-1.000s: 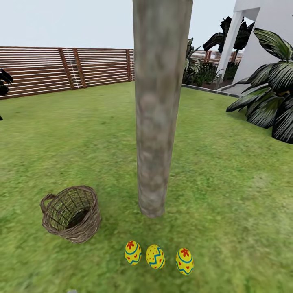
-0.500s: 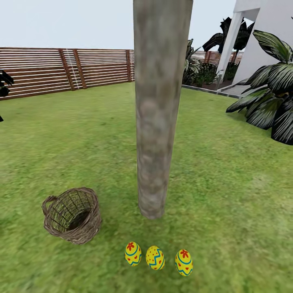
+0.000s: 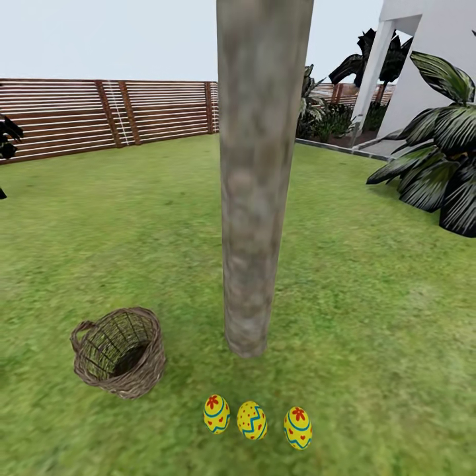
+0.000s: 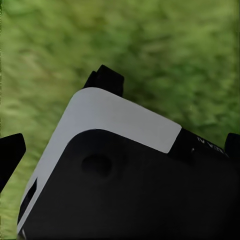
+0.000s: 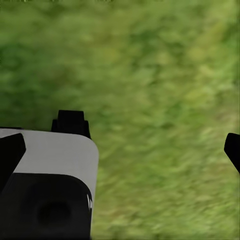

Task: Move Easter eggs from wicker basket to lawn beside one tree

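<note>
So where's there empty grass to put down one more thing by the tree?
Bare grass spreads wide to the right of the tree, toward the leafy plant, and behind the trunk up to the fence. It is crowded in front, where three eggs sit in a row, and where the basket stands on the left.

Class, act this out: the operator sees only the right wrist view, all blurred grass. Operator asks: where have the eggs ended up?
Observer: All three eggs lie in a row on the lawn, just in front of the tree.
Operator: Anything left in the basket?
Observer: The basket sits left of the trunk, tipped toward the camera, and I see no egg inside.
Operator: Is my left gripper holding something?
Observer: The left wrist view shows its fingertips wide apart over bare grass, nothing between them.
</note>
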Controlling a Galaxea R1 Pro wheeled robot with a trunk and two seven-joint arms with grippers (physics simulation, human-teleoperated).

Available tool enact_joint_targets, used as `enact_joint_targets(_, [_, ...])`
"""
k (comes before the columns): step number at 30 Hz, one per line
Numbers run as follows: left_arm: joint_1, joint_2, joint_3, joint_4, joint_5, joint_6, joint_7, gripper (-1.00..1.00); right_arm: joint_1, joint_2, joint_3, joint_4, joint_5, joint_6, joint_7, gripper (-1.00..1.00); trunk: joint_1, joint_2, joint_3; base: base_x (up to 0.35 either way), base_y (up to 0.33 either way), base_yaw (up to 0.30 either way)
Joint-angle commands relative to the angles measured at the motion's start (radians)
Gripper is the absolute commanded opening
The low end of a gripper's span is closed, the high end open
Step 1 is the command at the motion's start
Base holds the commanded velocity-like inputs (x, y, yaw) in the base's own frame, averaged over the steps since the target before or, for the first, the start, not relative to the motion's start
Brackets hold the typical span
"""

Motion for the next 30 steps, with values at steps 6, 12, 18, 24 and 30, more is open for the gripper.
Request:
enact_joint_targets(6, [-0.001,-0.017,-0.005,0.028,0.004,-0.032,0.0,1.0,-0.001,0.0,0.008,0.001,-0.007,0.002,-0.001,1.0,-0.023,0.042,0.018,0.0,0.0,0.0])
enact_joint_targets(12, [-0.001,-0.021,-0.005,0.043,0.004,-0.039,0.0,1.0,-0.001,0.0,0.008,0.001,-0.007,0.001,-0.001,1.0,-0.046,0.084,0.037,0.0,0.0,0.0])
enact_joint_targets(18, [0.001,-0.028,-0.01,0.046,0.004,-0.039,0.0,1.0,-0.001,0.0,0.008,0.001,-0.007,0.001,-0.002,1.0,-0.069,0.126,0.056,0.0,0.0,0.0])
enact_joint_targets(24, [0.001,-0.029,-0.011,0.046,0.004,-0.039,0.0,1.0,-0.001,0.0,0.008,0.001,-0.007,0.001,-0.002,1.0,-0.092,0.168,0.075,0.0,0.0,0.0])
enact_joint_targets(30, [0.001,-0.033,-0.011,0.046,0.004,-0.039,0.0,1.0,-0.001,0.0,0.008,0.001,-0.007,0.001,-0.002,1.0,-0.1,0.182,0.081,0.0,0.0,0.0])
